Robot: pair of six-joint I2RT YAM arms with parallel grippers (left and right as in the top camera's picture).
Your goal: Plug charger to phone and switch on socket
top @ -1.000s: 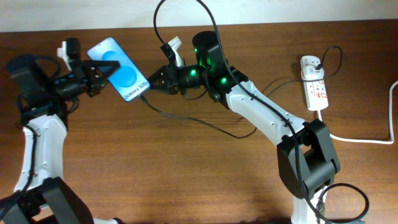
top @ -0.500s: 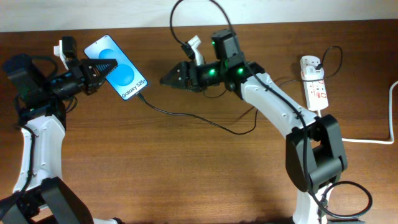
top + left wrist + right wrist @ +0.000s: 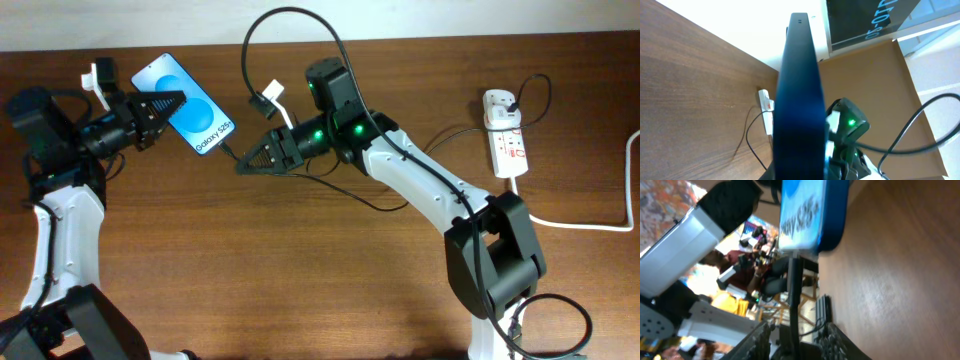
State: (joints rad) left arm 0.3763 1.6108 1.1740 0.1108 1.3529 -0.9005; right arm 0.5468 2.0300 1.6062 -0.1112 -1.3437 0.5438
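Note:
My left gripper (image 3: 158,108) is shut on the phone (image 3: 186,104), holding it above the table at the far left with its blue screen up. In the left wrist view the phone (image 3: 800,90) shows edge-on. The charger cable (image 3: 300,15) leaves the phone's lower edge, where its connector (image 3: 227,150) sits. My right gripper (image 3: 247,165) is just right of that corner. In the right wrist view the cable (image 3: 794,290) runs from the phone (image 3: 802,210) down between the jaws of my right gripper (image 3: 795,332), which stand apart on either side. The white socket (image 3: 507,142) lies far right with the black plug (image 3: 499,102) in it.
A thick white cord (image 3: 585,224) runs from the socket to the right edge. Slack black cable loops over the table's middle (image 3: 370,205) and arches above the right arm. The socket (image 3: 766,106) also shows small in the left wrist view.
My right gripper left the phone's lower edge, drew back to the right and opened, then came back left and lower around the cable. The phone shifted slightly up and left.

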